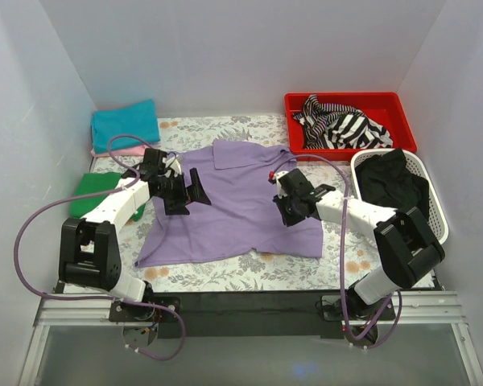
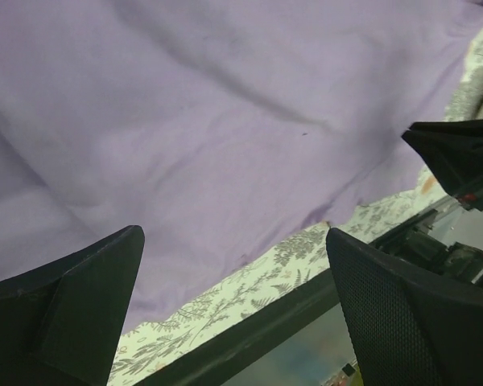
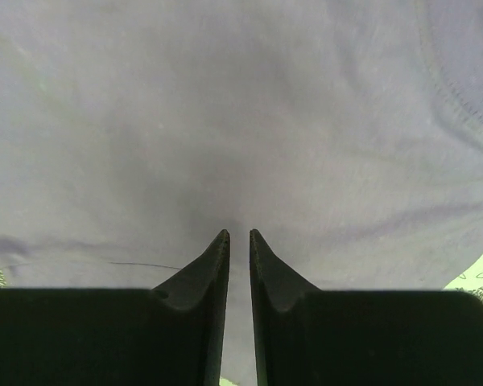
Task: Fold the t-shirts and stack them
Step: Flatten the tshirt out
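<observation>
Lavender-purple cloth t-shirt (image 1: pixel 233 201) lies spread flat at the middle of the floral-patterned table (image 1: pixel 225 277) in the top view, one of four shirts. The other three are folded at the left: one teal t-shirt (image 1: pixel 126 125) on one pink t-shirt (image 1: pixel 113 150), and one green t-shirt (image 1: pixel 92 189) nearer. A red plastic tray (image 1: pixel 346 98) holds striped black-and-white cloth (image 1: pixel 342 125), and a white slotted basket (image 1: pixel 435 189) holds dark cloth (image 1: pixel 390 181). The left gripper (image 1: pixel 189 197) is at the shirt's left edge and the right gripper (image 1: pixel 288 213) on its right part. The left wrist view shows the left gripper (image 2: pixel 233 233) with jaws wide apart above the lavender cloth (image 2: pixel 225 121). The right wrist view shows the right gripper (image 3: pixel 239 233) pinched nearly together on the cloth (image 3: pixel 225 104).
</observation>
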